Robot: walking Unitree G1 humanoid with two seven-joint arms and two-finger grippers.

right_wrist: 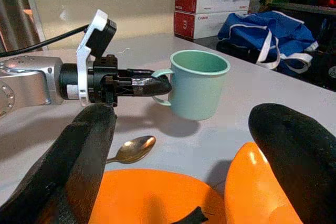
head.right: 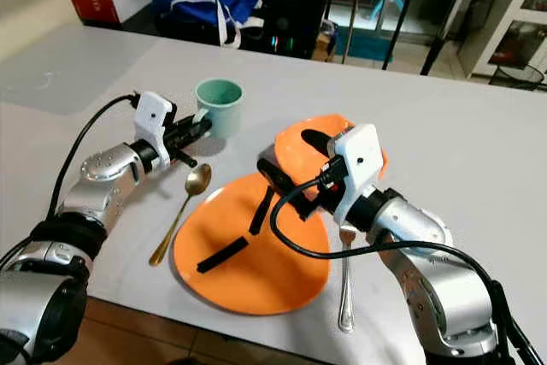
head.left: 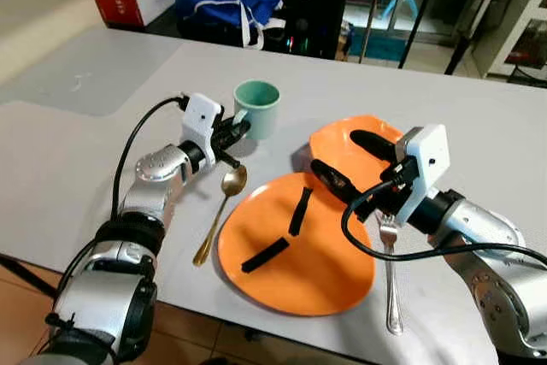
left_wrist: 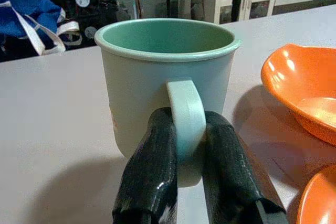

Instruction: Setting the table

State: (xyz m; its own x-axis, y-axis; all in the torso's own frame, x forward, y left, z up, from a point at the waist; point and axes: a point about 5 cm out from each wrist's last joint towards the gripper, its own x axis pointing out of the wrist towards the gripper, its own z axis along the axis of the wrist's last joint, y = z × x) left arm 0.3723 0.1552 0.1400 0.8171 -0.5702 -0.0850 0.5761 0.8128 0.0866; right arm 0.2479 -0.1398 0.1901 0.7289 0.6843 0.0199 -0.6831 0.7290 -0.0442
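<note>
The left hand (head.left: 239, 130) pinches the handle of the mint-green mug (head.left: 257, 108) between its two black fingers (left_wrist: 152, 171). The grip is narrow and only on the handle, so the mug could swing or tip if the hand lifts quickly. The mug stands upright on the grey bench (head.left: 102, 134), beyond the gold spoon (head.left: 222, 209) and near the orange bowl (head.left: 342, 147). It looks empty, with a thick rim and matte surface. The right hand (head.left: 346, 164) is spread open over the orange plate (head.left: 299, 254), beside the fork (head.left: 391, 271); it seems to hold nothing.
</note>
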